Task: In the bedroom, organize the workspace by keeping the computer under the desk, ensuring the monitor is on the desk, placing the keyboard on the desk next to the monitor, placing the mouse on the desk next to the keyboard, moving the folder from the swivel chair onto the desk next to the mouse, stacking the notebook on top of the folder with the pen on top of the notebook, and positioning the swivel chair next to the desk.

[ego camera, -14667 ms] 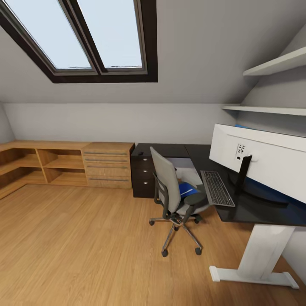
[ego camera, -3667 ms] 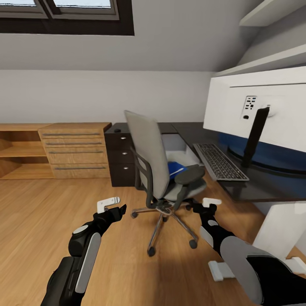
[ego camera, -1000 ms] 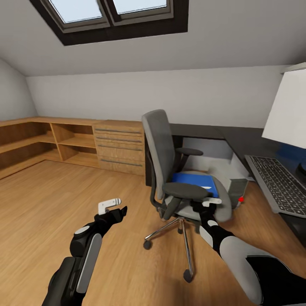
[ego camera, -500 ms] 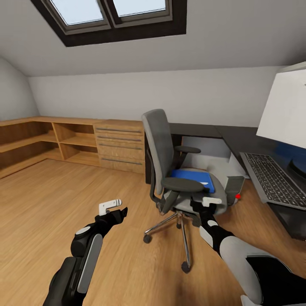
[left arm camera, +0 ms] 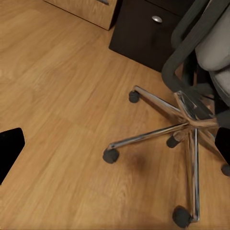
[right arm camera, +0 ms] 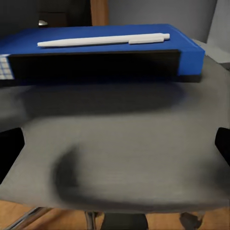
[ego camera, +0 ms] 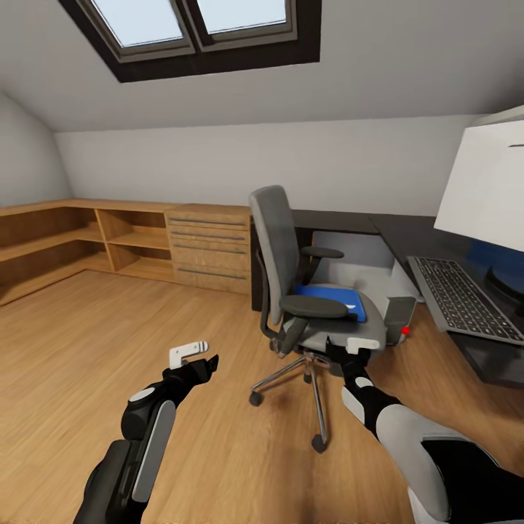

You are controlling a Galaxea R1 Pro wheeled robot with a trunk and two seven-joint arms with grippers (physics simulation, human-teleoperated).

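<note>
As the head view swings slightly, the left gripper [ego camera: 195, 356] still hangs open and empty over the floor, while the swivel chair [ego camera: 306, 291] now sits slightly farther away, though the approach to the folder looks nearly done. The right gripper [ego camera: 354, 349], fingers wide and holding nothing, is just short of the seat where the blue folder [right arm camera: 100, 50] lies with the pen [right arm camera: 103, 40] on top. Compared with a second ago, the keyboard [ego camera: 458, 298] on the bench [ego camera: 502, 356] shows more fully at far right.

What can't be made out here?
- Monitor: head view, cut by the right edge; its stand hardly shows.
- Blue folder: right wrist view, any notebook on it indistinct beneath the white pen.
- Computer: head view, mostly behind the swivel chair.
</note>
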